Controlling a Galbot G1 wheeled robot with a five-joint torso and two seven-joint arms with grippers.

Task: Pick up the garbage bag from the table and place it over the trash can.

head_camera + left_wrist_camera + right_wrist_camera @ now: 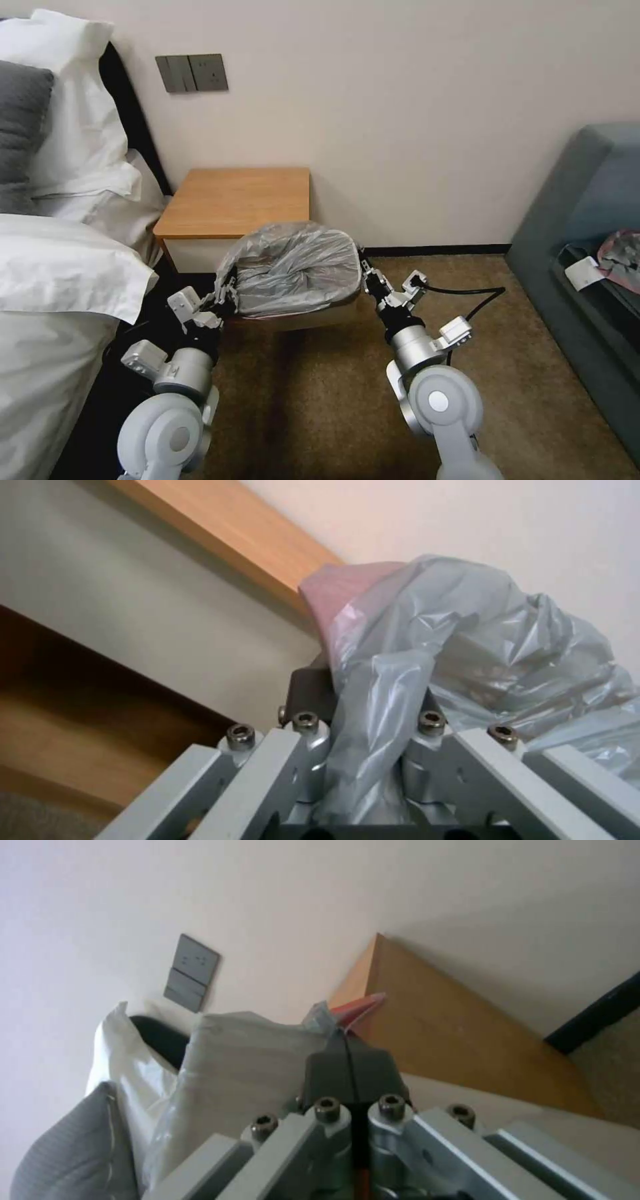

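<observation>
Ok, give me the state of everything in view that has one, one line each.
Bag: off the table, spread open over the bin, held at both sides.
Bin: upright on the carpet, mostly covered by the bag.
Table: top bare.
Left gripper: shut on the bag's edge.
Right gripper: shut on the bag's pink rim.
</observation>
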